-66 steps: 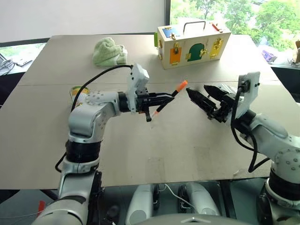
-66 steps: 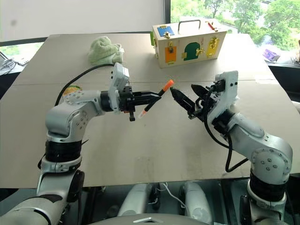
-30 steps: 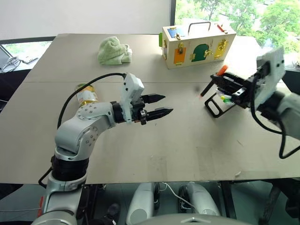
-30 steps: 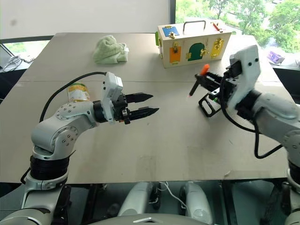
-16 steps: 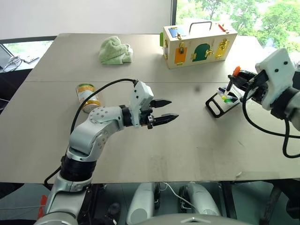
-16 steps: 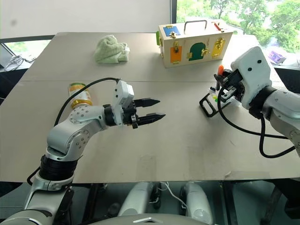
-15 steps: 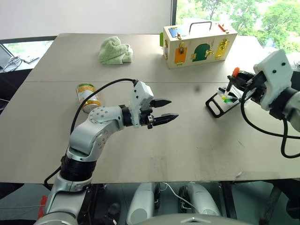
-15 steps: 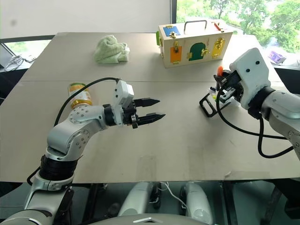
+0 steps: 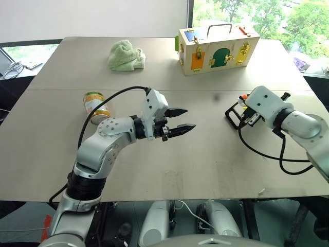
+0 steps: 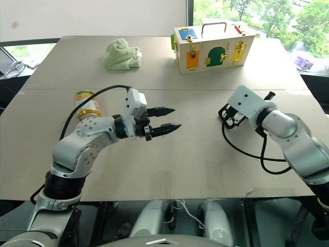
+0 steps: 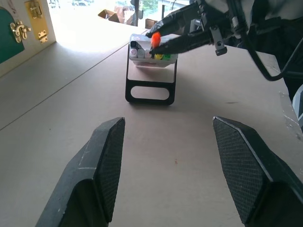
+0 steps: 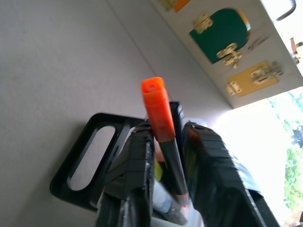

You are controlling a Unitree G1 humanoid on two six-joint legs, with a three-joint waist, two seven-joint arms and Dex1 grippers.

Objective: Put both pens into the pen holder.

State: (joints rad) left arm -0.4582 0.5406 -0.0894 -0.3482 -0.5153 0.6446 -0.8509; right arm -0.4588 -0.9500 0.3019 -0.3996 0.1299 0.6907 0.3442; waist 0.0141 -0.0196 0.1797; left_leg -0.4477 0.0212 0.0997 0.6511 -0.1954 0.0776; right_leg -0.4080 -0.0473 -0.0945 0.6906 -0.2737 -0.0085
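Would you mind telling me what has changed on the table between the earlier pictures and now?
The orange-capped pen left the left hand for the right hand, which carried it to the pen holder and came down; its tip now stands among the holder's markers. The right hand's fingers flank the pen; a grip cannot be judged. The left hand stays open over the table. Wooden box, towel and can stayed put.

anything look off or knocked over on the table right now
One thing: the yellow-labelled can lies on its side near the left arm, not upright. The green cloth is merely crumpled at the far edge. The wooden latch box stands upright, and the pen holder sits tilted on its black frame, as built.
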